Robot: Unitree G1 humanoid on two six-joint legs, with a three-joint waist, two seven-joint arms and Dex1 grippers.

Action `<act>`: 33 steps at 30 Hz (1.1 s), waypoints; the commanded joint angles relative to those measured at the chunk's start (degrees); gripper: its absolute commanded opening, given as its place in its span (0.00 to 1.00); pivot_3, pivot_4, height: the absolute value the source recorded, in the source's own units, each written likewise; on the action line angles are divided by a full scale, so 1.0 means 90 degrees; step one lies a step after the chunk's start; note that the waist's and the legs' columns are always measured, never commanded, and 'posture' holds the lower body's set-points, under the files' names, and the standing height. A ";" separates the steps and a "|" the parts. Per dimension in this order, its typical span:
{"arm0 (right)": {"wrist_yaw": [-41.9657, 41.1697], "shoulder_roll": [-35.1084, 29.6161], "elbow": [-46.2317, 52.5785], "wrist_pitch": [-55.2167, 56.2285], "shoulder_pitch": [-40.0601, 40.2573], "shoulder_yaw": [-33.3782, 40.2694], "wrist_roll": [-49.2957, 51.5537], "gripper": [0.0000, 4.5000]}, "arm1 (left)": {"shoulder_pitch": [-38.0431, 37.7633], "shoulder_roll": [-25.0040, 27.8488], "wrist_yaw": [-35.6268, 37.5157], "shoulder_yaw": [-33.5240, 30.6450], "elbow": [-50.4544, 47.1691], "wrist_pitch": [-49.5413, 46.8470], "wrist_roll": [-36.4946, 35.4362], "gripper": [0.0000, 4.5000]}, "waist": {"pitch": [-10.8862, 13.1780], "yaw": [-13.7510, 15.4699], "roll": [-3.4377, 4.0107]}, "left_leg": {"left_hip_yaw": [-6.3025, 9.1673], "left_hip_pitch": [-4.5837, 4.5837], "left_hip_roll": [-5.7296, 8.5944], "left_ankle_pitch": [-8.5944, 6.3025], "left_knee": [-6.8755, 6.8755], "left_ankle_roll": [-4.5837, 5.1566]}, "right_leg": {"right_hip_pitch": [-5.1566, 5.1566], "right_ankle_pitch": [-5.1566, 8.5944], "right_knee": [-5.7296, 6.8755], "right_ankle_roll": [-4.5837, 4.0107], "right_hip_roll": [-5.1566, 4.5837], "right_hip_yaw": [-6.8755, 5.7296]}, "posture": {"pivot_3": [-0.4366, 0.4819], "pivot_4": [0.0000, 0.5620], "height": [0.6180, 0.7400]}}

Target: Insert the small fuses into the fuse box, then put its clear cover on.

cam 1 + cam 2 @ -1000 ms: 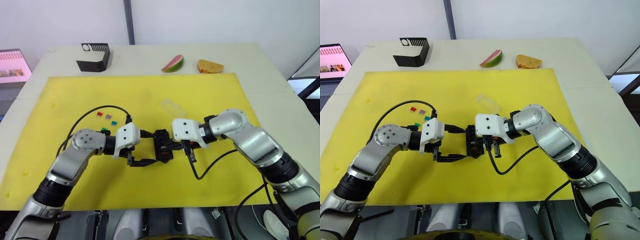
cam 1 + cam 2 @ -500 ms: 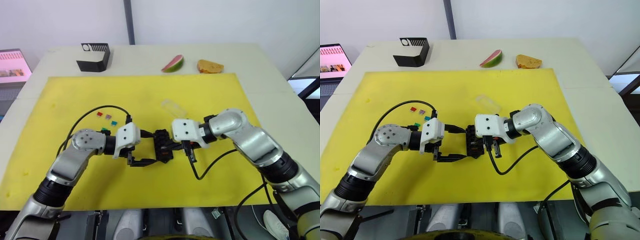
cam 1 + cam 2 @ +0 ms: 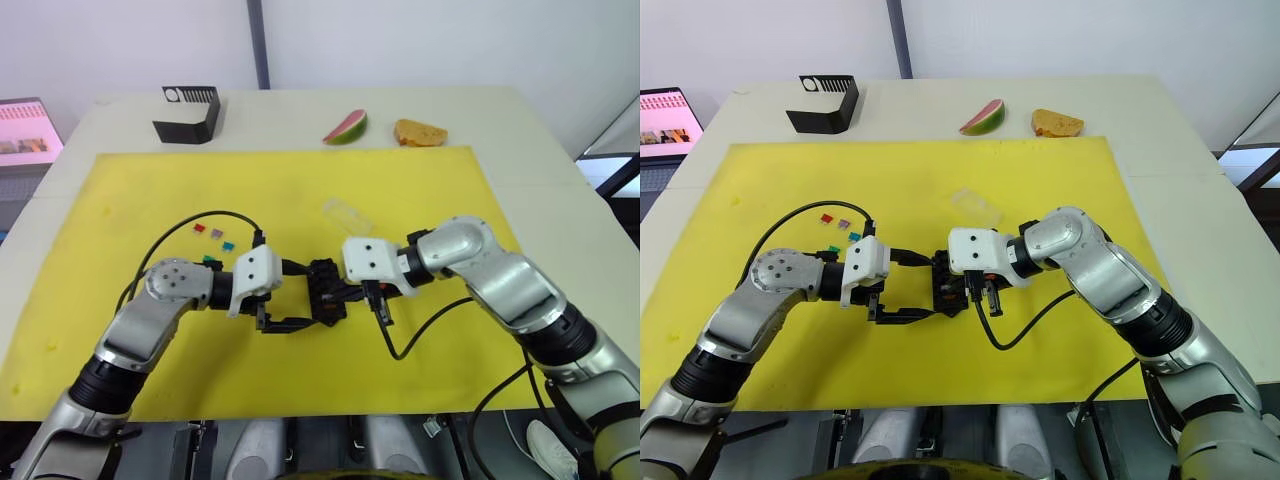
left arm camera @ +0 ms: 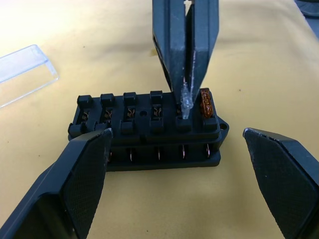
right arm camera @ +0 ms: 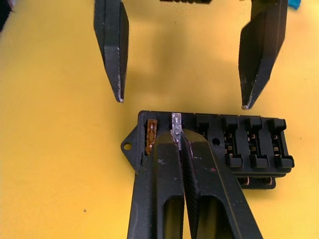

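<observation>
Fuse box (image 3: 324, 290) on the yellow mat (image 3: 150, 190), mid-table, lying between the two grippers. Left gripper (image 4: 184, 189) spread wide, one finger at each end of the box, touching neither end. Right gripper (image 5: 177, 144) pinched narrow on a grey fuse (image 4: 185, 102), standing at the second slot from one end of the row; depth of seating hard to judge, lower part hidden by the slot walls. Amber fuse (image 4: 206, 103) seated in the end slot just beside it. Remaining slots showing bare metal contacts. Clear cover (image 3: 346, 215) flat on the mat beyond the box, apart from it, faint against the yellow and cut off at the edge in the left wrist view. Loose fuses (image 3: 214, 232) clustered on the mat near the left arm's cable, well apart from the box; several colours there, some partly hidden behind the arm, count uncertain.
</observation>
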State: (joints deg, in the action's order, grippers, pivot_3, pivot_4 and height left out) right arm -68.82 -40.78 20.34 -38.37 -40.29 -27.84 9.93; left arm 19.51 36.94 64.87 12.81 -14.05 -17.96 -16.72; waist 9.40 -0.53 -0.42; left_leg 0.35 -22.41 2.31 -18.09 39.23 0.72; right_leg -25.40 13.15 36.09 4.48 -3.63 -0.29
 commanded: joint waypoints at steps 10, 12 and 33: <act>0.0050 0.0053 0.0032 0.0144 -0.0067 0.0053 -0.0057 0.00 | 0.0066 0.0009 0.0087 0.0041 -0.0165 0.0118 0.0006 0.99 | 0.0000 -0.0001 0.0000 | 0.0000 0.0000 0.0000 0.0000 0.0000 0.0000 | 0.0000 0.0000 0.0000 0.0000 0.0000 0.0000 | 0.48 0.27 1.00; 0.0053 0.0054 -0.0017 0.0203 -0.0061 0.0030 -0.0103 0.00 | 0.0069 0.0012 0.0094 0.0035 -0.0167 0.0117 0.0005 0.99 | 0.0000 -0.0001 0.0000 | 0.0000 0.0000 0.0000 0.0001 0.0000 -0.0001 | 0.0000 0.0000 0.0001 0.0000 0.0000 0.0000 | 0.48 0.27 1.00; -0.0178 -0.0031 -0.0035 0.0343 -0.0039 -0.0075 -0.0235 0.00 | 0.0028 -0.0034 -0.0035 0.0033 -0.0207 0.0111 0.0018 0.99 | -0.0001 0.0003 0.0000 | 0.0000 0.0000 0.0001 0.0002 0.0002 -0.0002 | 0.0000 0.0000 0.0001 0.0000 0.0001 0.0000 | 0.48 0.27 1.00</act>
State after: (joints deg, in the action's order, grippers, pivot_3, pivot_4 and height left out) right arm -69.61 -40.87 19.49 -35.71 -40.28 -28.29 8.05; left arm 19.51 36.79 64.72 12.83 -14.07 -17.95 -16.69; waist 9.39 -0.50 -0.42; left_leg 0.35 -22.41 2.32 -18.07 39.24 0.69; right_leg -25.39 13.15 36.10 4.49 -3.62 -0.30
